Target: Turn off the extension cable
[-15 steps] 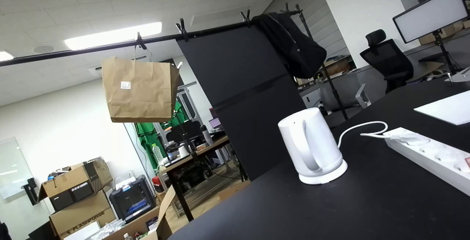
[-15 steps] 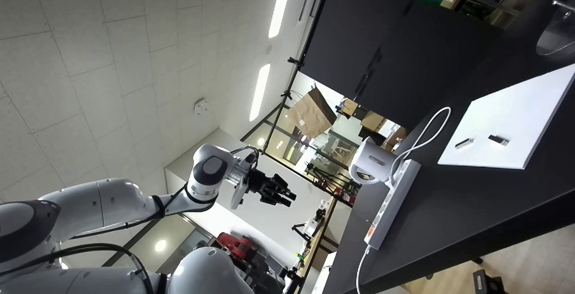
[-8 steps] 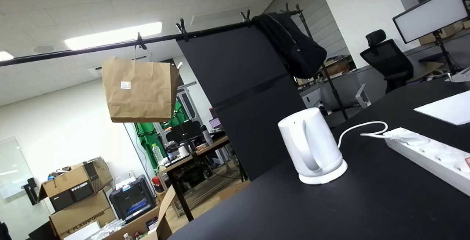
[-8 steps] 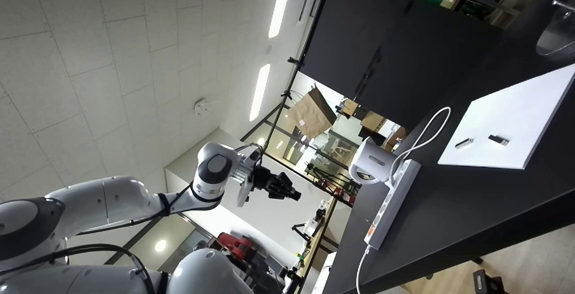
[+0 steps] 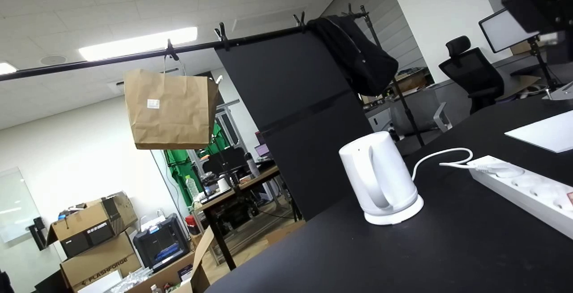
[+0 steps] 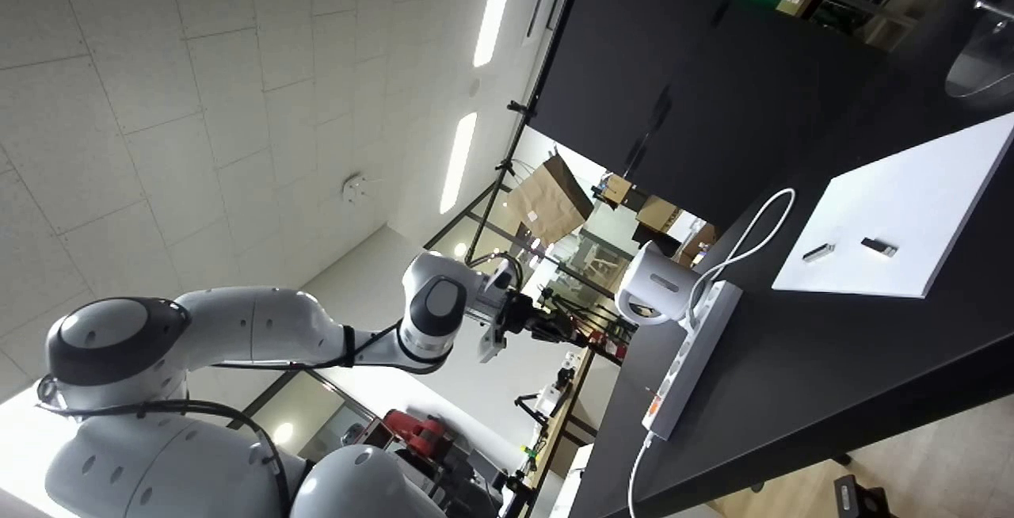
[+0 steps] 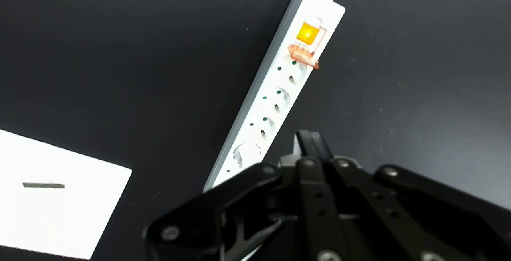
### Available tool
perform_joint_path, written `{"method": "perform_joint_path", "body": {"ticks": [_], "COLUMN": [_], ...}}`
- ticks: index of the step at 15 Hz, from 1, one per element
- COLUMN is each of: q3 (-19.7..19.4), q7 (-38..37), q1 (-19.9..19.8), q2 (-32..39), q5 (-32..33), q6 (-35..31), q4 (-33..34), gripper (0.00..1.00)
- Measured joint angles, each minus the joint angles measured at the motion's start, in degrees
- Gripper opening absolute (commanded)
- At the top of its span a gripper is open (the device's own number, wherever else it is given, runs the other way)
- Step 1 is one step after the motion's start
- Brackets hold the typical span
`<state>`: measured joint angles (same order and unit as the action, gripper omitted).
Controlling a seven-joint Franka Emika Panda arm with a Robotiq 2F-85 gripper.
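The extension cable, a long white power strip, lies on the black table in both exterior views (image 5: 519,183) (image 6: 697,359) and the wrist view (image 7: 275,83). Its switch (image 7: 307,33) glows orange at the cord end, with a reddish-orange clear piece (image 7: 302,56) beside it. The switch shows small in an exterior view (image 6: 654,405). My gripper (image 7: 313,135) is shut and empty, its tips pressed together, above the table beside the strip's socket end. The gripper hides that end in the wrist view. In an exterior view the gripper (image 6: 582,338) hangs in the air, apart from the strip.
A white kettle (image 5: 385,176) (image 6: 656,284) stands close to the strip, its cord plugged into the strip's far end. A white board (image 6: 887,201) (image 7: 52,213) with small dark pieces lies on the table. A brown paper bag (image 5: 170,109) hangs behind.
The arm has reached forward toward the table and strip, and the gripper has entered an exterior view at the upper right. Its fingers looked apart a second ago and are together now.
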<state>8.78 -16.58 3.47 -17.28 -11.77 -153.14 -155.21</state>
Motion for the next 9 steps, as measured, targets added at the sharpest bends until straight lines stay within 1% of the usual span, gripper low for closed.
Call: {"method": "perform_joint_path", "body": {"ticks": [2, 4, 7, 9], "q3": [0.22, 0.22, 0.34, 0.46], "q7": [-2.56, -2.71, -2.65, -2.66], "q1": [0.25, 1.73, 4.63, 5.69], "q2": [4.48, 8.53, 13.4, 15.75], "q5": [-1.88, -6.0, -11.59, -13.67], "q6": [-5.29, -8.17, -9.97, -9.94], "q4": [-0.41, -0.27, 0.52, 1.44], "gripper": [0.0, 0.0, 0.0, 0.0]}}
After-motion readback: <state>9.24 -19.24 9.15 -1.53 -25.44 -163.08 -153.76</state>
